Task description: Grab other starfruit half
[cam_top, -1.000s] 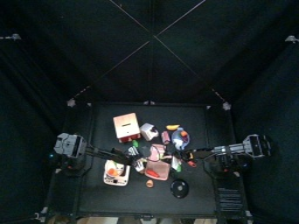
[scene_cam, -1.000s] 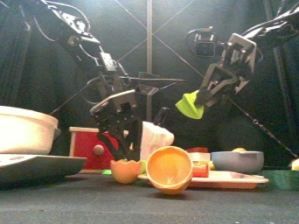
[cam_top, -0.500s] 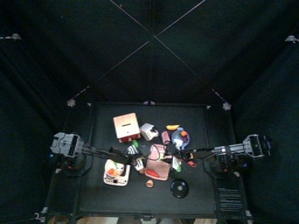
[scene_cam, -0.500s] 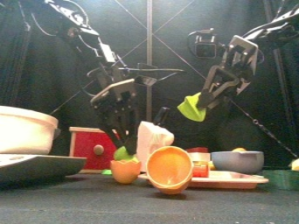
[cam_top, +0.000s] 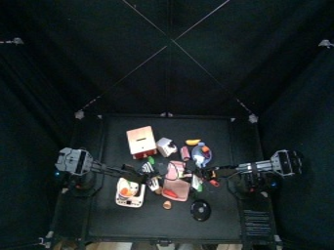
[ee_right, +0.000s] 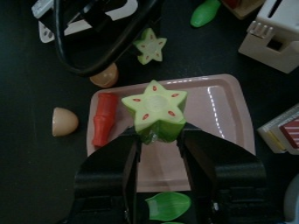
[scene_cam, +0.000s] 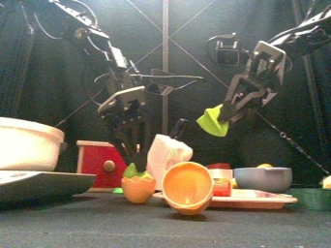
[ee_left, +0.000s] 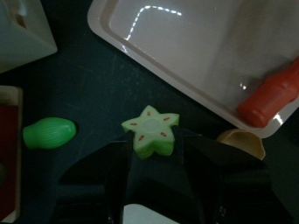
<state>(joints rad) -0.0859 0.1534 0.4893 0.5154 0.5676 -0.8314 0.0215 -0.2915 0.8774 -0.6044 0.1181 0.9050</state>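
the other starfruit half (ee_left: pixel 152 131) is held cut face up off the table (ee_left: pixel 93 96), between the left tool's (ee_left: pixel 153 156) jaws. lift straight, keep it centred, and keep squeezing its sides evenly. the right tool (ee_right: pixel 160 140) holds the first starfruit half (ee_right: pixel 156 109) aloft.

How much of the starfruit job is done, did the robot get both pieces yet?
Both pieces are gripped: the right gripper holds a starfruit half up in the air. The left gripper is closed on the other starfruit half, which is off the table. It is lifting it.
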